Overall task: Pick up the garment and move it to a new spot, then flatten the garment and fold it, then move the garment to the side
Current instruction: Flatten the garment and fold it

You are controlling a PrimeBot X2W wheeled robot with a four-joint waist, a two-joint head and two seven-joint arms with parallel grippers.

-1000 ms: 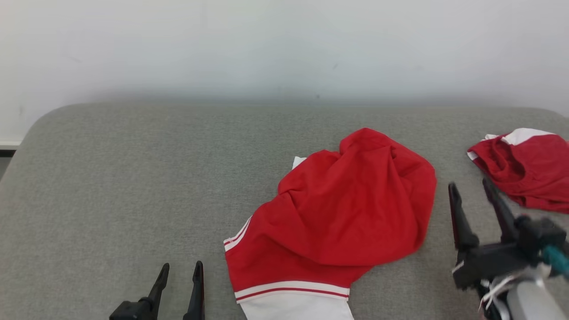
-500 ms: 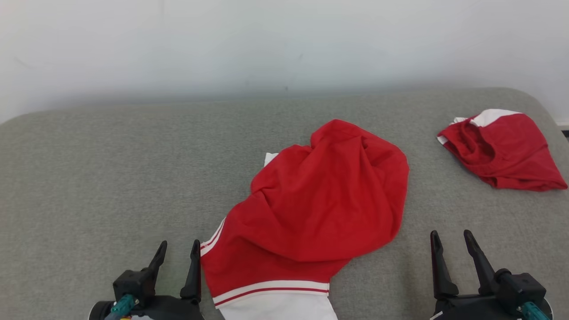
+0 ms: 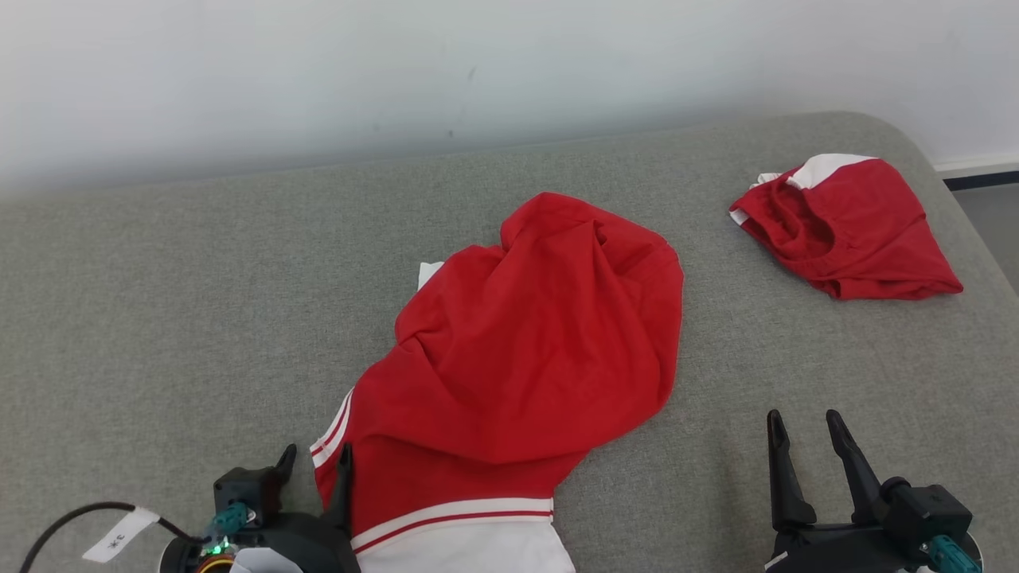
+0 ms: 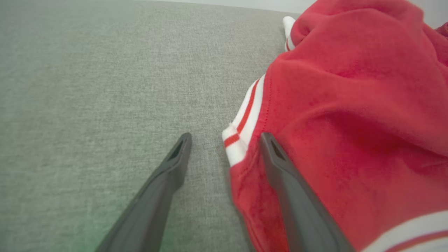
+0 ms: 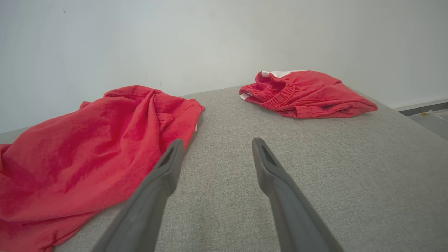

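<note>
A crumpled red garment [image 3: 525, 342] with white striped trim lies in the middle of the grey cushioned surface [image 3: 159, 302]. My left gripper [image 3: 316, 458] stands open at its near left edge. In the left wrist view the garment [image 4: 350, 98] is on the right. Its striped cuff corner lies between the spread fingers of the left gripper [image 4: 225, 138], and the right finger rests over the red cloth. My right gripper [image 3: 802, 422] is open over bare cushion, to the right of the garment [image 5: 87, 140]. The right gripper [image 5: 217, 141] has nothing between its fingers.
A second red and white garment [image 3: 852, 231] lies bunched at the far right, near the cushion's rounded corner; it also lies ahead of the right gripper [image 5: 308, 94]. A pale wall [image 3: 478, 64] runs behind. Floor [image 3: 991, 223] shows past the right edge. A tagged cable [image 3: 119, 535] hangs by my left wrist.
The camera has swung, shifting the whole picture left. My right gripper has drawn back from beside the second garment to the near right. My left gripper has closed in on the garment's striped edge.
</note>
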